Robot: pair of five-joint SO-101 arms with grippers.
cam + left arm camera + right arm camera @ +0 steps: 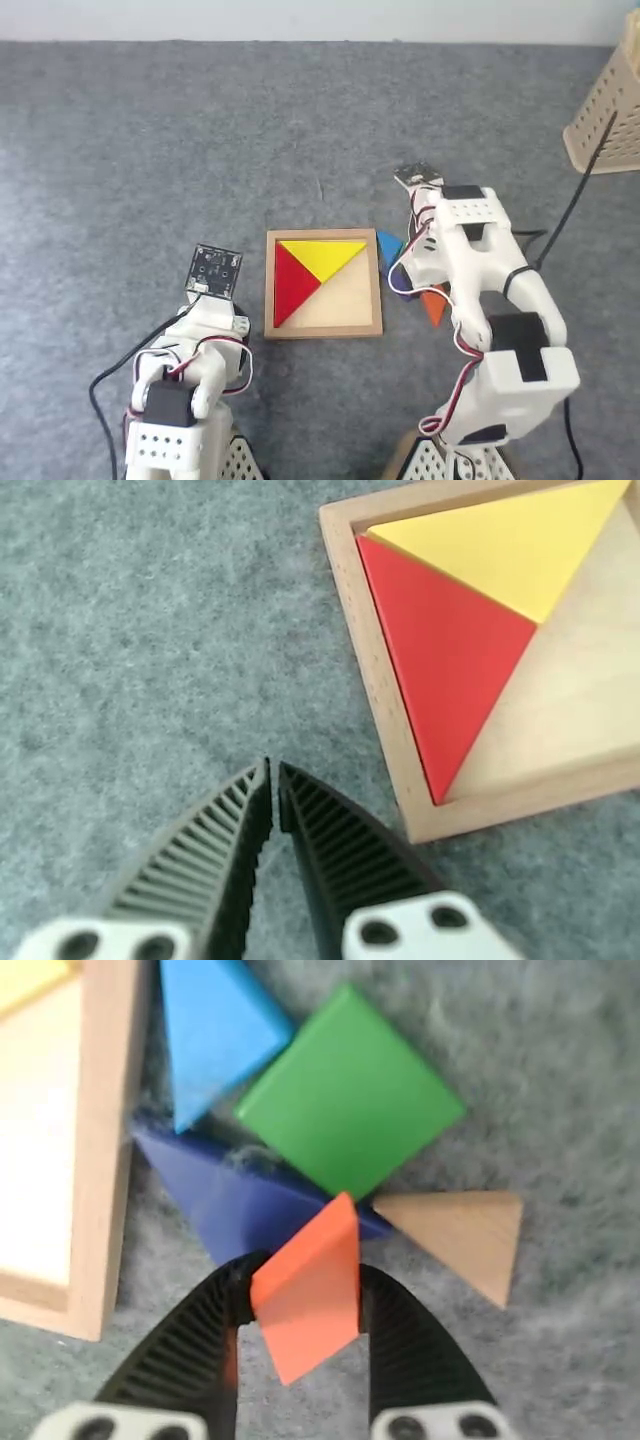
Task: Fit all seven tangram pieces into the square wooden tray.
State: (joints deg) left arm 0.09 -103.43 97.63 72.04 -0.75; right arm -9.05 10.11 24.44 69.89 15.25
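Grey felt tabletop; beige perforated basket at far-right edge.

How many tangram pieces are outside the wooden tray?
5, clustered beside the tray: light blue triangle, green square, dark blue piece, plain wooden triangle, orange piece gripped by the right hand.

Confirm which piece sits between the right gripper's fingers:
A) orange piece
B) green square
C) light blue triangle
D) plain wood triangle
A: in the right wrist view the orange piece is pinched between the fingers of the right gripper. The green square, light blue triangle and plain wood triangle lie outside its grasp.
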